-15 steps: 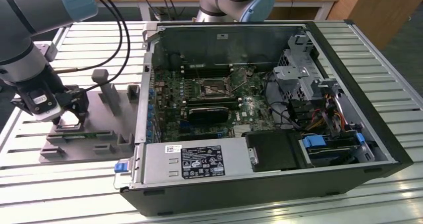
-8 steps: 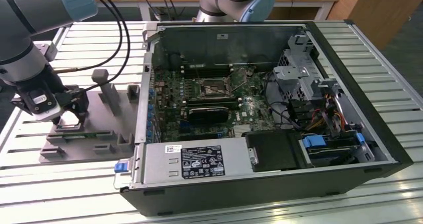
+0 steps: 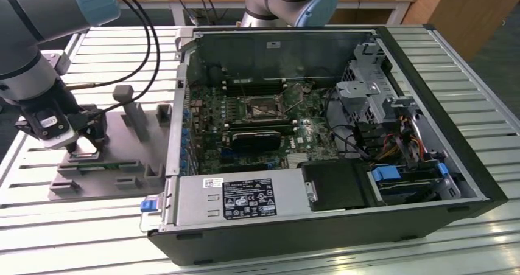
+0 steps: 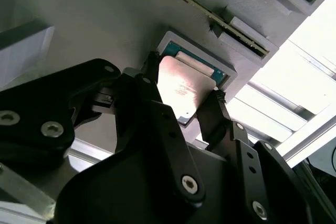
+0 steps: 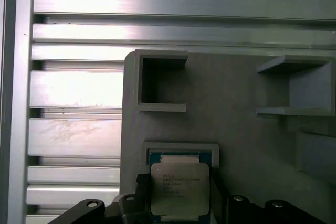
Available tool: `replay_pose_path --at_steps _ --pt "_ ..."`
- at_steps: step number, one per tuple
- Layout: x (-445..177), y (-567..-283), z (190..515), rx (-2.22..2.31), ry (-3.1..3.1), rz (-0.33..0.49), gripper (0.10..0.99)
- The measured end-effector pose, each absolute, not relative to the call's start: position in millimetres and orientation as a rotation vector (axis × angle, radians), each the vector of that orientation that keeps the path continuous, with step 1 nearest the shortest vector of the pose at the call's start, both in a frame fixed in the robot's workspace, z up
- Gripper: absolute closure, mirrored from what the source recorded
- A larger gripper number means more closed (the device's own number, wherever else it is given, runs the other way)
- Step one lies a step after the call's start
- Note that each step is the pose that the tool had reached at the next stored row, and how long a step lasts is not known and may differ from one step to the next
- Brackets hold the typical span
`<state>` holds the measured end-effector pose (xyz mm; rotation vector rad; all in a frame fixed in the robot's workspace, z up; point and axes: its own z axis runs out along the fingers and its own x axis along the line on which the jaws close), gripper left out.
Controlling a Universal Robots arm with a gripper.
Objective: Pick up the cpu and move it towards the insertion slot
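Slatted aluminium surface point(image 3: 81, 226) is carrying everything here, and the cpu point(image 5: 180, 190) is sitting over a shallow square pocket point(image 5: 210, 149) in the grey fixture plate point(image 3: 122, 144) at the exterior view's left. The claw point(image 4: 185, 80) is bearing on it from above, and its two dark fingers point(image 4: 149, 93) are pinching the chip across two opposite edges, as far as both wrist views are showing. Doing this step well is, in my judgement, calling for an even squeeze on the rim, a straight lift clear of the pocket walls, and a level carry so the chip is not tilting or slipping. The insertion slot point(image 3: 262, 109) is lying well apart, on the green circuit board point(image 3: 213, 129) inside the open computer case point(image 3: 325, 232). Whether the chip is resting in the pocket or already hanging just above it I cannot tell. Its nearest edge is running off the first wrist view, the fingers are covering their own contact lines, and in the exterior view the claw body is hiding the pocket.
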<state>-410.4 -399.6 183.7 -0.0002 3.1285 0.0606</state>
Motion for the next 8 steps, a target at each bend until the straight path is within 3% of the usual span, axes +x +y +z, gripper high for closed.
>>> replay_pose_path --at_steps 8 --pt "-410.4 -399.7 193.4 0.000 3.128 0.061 0.549"
